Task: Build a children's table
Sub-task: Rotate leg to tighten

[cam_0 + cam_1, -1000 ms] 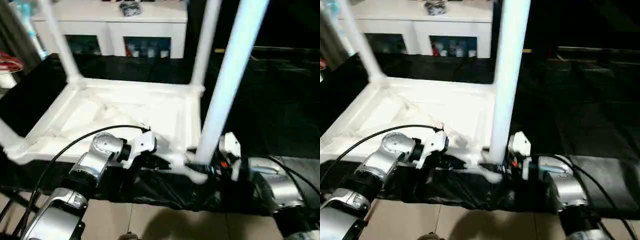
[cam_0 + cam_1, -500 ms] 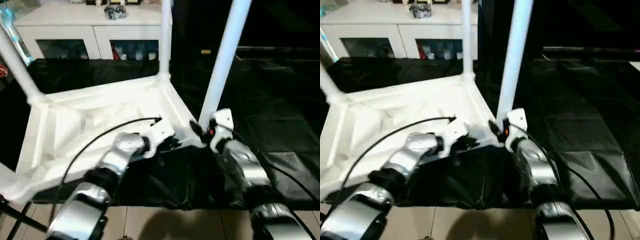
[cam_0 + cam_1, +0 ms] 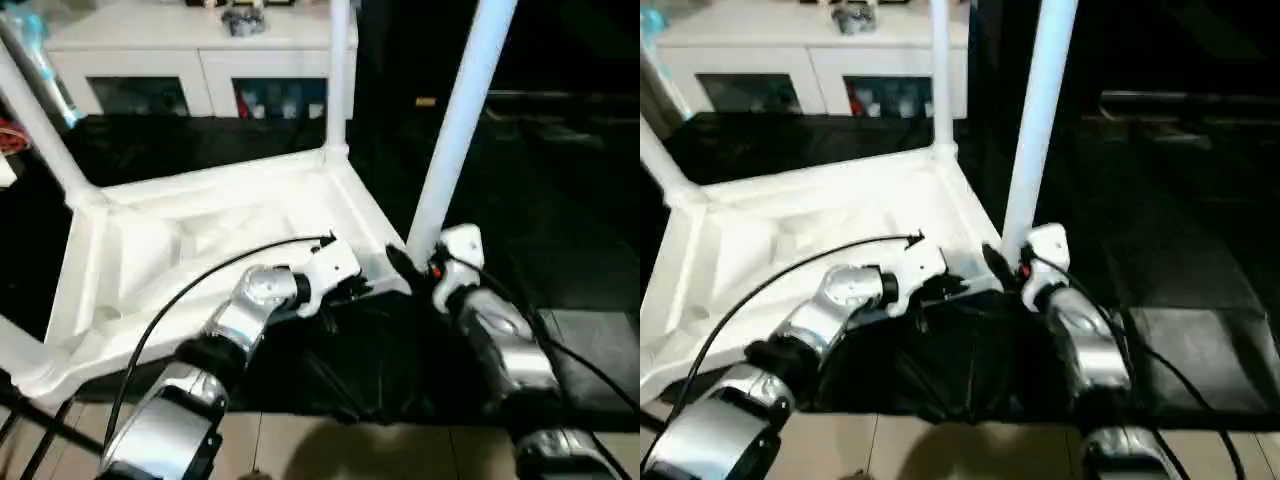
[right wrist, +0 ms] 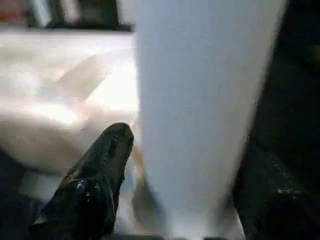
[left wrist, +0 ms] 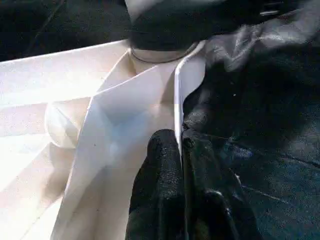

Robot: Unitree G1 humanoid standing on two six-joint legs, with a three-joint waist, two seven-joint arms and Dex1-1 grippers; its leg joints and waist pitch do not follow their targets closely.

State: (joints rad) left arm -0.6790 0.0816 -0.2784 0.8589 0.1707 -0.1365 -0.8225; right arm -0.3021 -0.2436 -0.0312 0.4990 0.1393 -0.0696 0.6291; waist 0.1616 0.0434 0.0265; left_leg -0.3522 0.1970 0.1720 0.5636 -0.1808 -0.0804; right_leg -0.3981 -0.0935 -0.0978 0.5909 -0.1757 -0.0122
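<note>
Left gripper (image 5: 180, 150) pinches tabletop (image 3: 200, 230) rim — right gripper (image 4: 185, 170) seemingly straddles leg (image 3: 455, 130).

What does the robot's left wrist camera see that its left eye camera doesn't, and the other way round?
The left wrist view goes close: two black fingers pinch the thin white rim of the tabletop between them, beside crinkled black sheeting.

The left eye view goes wide: the upside-down tabletop with legs standing up from its corners, the near right leg beside the right gripper, both silver forearms, and a white cabinet behind.

Both show the left gripper on the tabletop's near edge.
</note>
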